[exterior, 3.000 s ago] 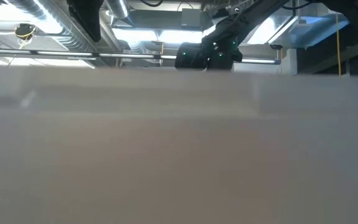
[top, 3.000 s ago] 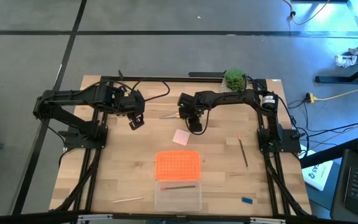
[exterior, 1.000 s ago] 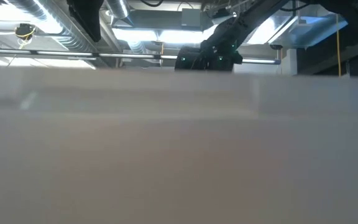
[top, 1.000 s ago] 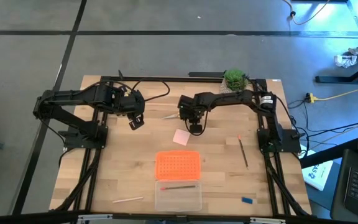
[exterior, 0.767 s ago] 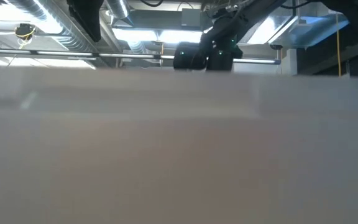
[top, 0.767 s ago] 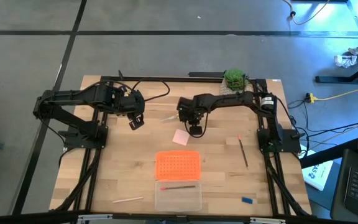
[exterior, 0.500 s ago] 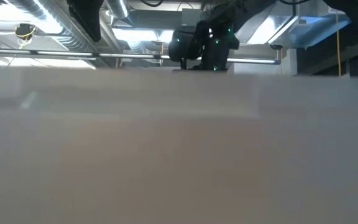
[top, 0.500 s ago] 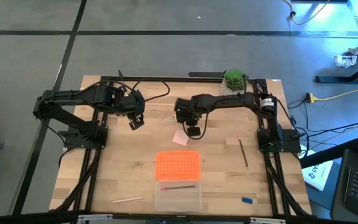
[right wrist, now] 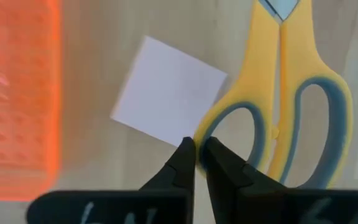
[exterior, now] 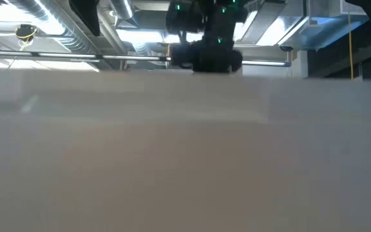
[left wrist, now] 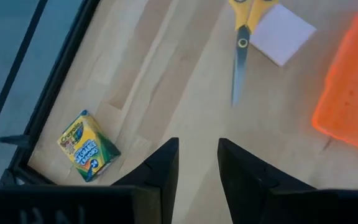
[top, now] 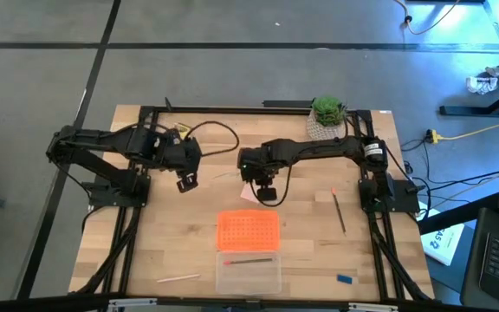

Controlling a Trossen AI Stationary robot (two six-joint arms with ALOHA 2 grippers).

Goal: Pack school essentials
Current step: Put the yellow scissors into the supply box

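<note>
My right gripper (top: 267, 194) (right wrist: 196, 152) hangs over the table's middle, shut on the yellow-handled scissors (right wrist: 278, 99) (left wrist: 241, 43). Their blades point toward the left arm. The pale pink pad (right wrist: 166, 93) (top: 248, 194) lies flat on the table just below them. My left gripper (top: 185, 183) (left wrist: 197, 162) hovers open over the left middle with nothing between its fingers. The crayon box (left wrist: 87, 146) lies flat near the table's far left. A pencil (top: 178, 278), a pen (top: 340, 212) and a blue piece (top: 344, 279) lie on the wood. My right gripper pinches the rim of one handle loop (right wrist: 209, 127) of the scissors between its two fingertips, coming from above and pointing steeply down. The scissors are lifted over the pink pad, with the handles by the fingers and the blades reaching away toward the left arm.
An orange lid (top: 248, 230) lies near the middle, with a clear case (top: 248, 273) just in front of it holding a dark pencil. A potted plant (top: 326, 109) stands at the far right corner. Bare wood lies on the near left and right.
My right gripper, now shut, has risen and gone toward the near edge and a little left. It has carried the scissors off the far middle of the table to above the pink pad. My left gripper has swung a little toward the near edge.
</note>
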